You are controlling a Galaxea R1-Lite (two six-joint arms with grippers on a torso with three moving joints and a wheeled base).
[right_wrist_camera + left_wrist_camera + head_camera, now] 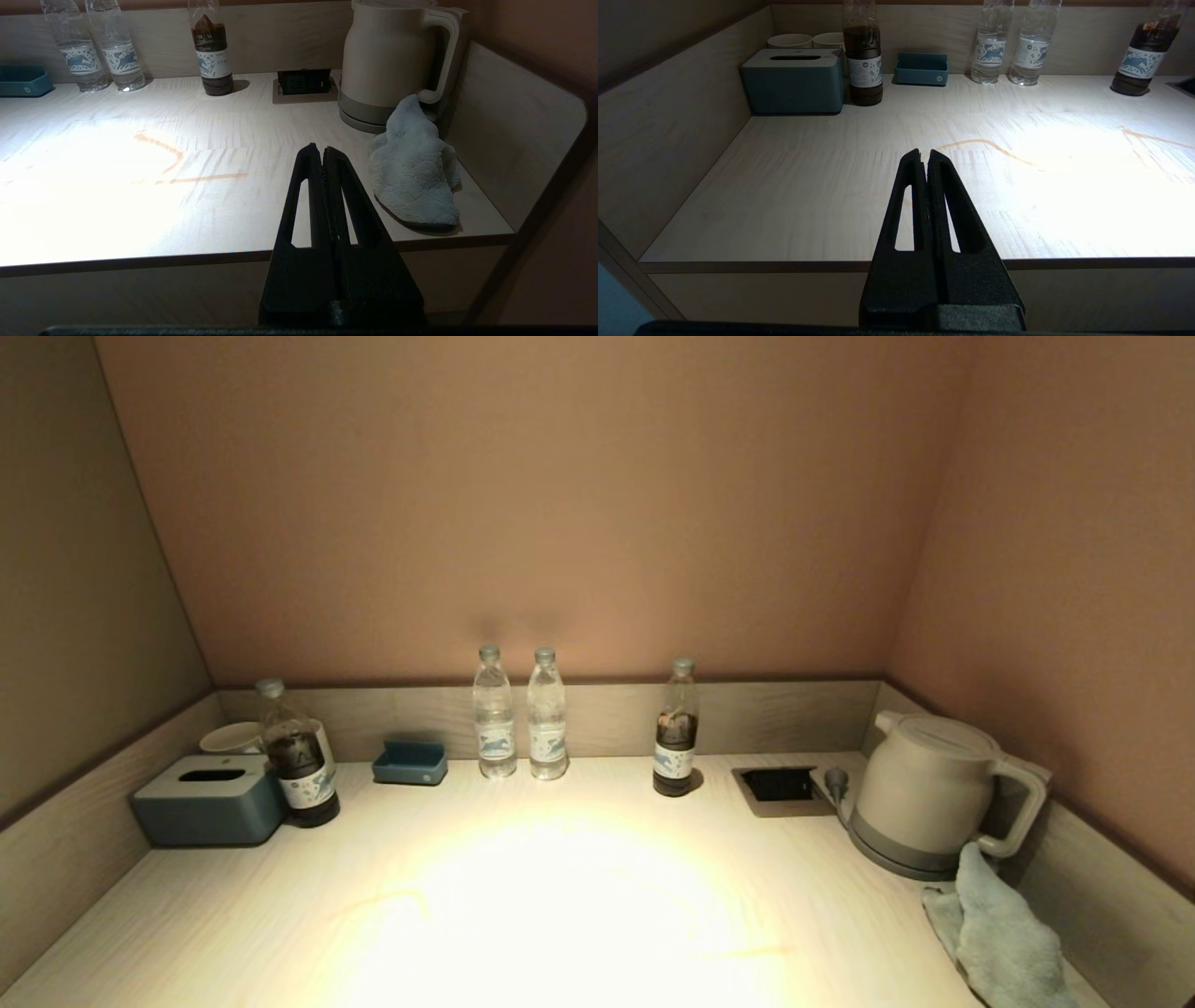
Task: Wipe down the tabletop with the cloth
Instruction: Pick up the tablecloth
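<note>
A crumpled pale blue-grey cloth point(999, 933) lies on the light wood tabletop point(560, 896) at the front right corner, against the kettle's base. It also shows in the right wrist view point(413, 168). Thin orange-brown lines point(168, 158) mark the middle of the tabletop, and show in the left wrist view point(994, 147) too. My right gripper point(322, 148) is shut and empty, held off the table's front edge, left of the cloth. My left gripper point(924, 152) is shut and empty, off the front edge on the left side. Neither gripper shows in the head view.
A cream kettle point(934, 793) stands at the right, with a recessed socket box point(780, 786) beside it. Two clear water bottles point(518, 719) and a dark-liquid bottle point(676, 733) stand at the back. A second dark bottle point(297, 761), tissue box point(210, 798), cups point(233, 737) and blue tray point(411, 763) sit back left. Low walls enclose three sides.
</note>
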